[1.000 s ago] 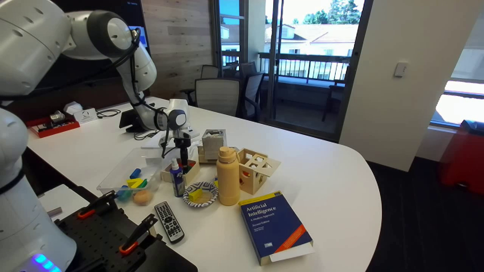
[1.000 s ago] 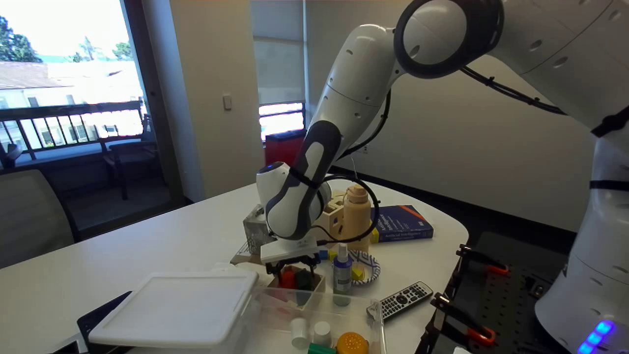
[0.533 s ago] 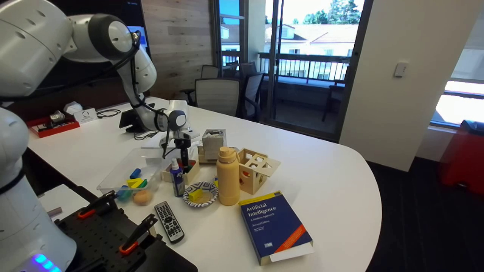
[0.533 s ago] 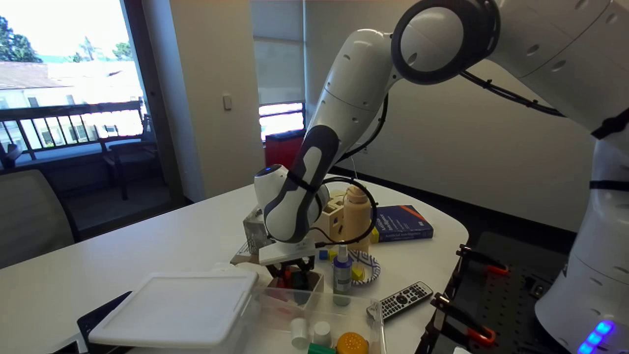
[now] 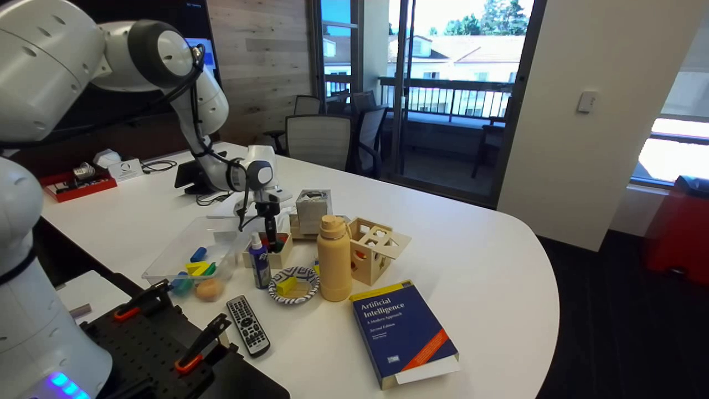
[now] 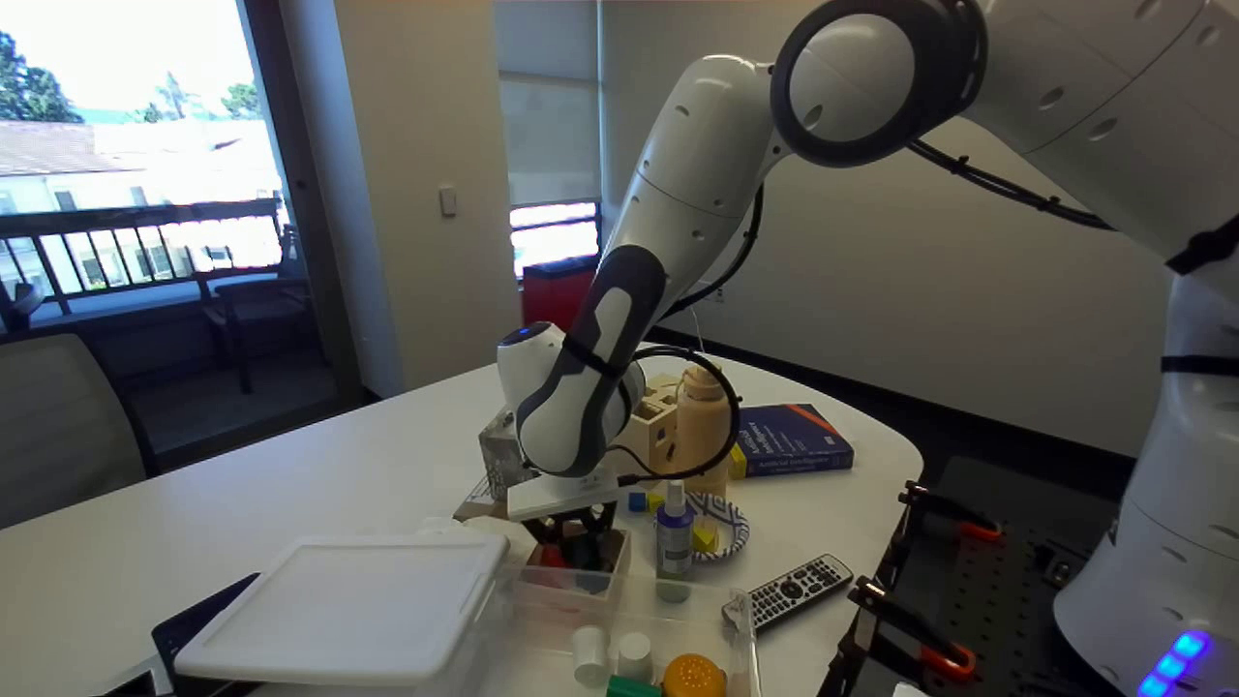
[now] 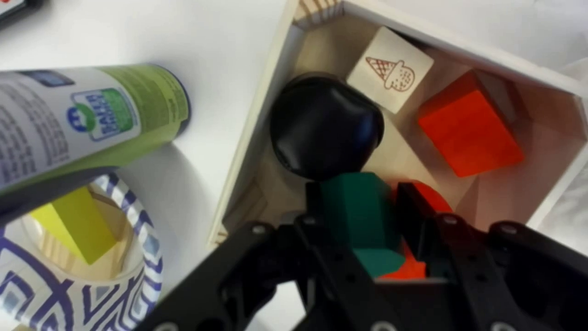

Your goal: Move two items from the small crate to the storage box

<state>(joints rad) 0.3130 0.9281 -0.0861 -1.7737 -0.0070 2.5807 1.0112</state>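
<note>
Pinching a green block (image 7: 363, 218) between its half-parted fingers (image 7: 412, 207), the pincer (image 7: 360, 197) sits inside the small crate (image 7: 459, 46), low centre of the wrist view. A red block (image 7: 471, 131) lies upper right in that crate. In an exterior view, the storage box (image 6: 707, 615) rests on the worktop (image 6: 407, 460), bottom centre.

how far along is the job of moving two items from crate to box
Done: no transfer can be confirmed; the storage box holds a yellow piece among others, but their origin isn't shown. In hand: the fingers straddle a green block inside the small crate; whether they grip it is unclear. Left: carrying it to that box and, if none went before, another item such as the red block.
</note>
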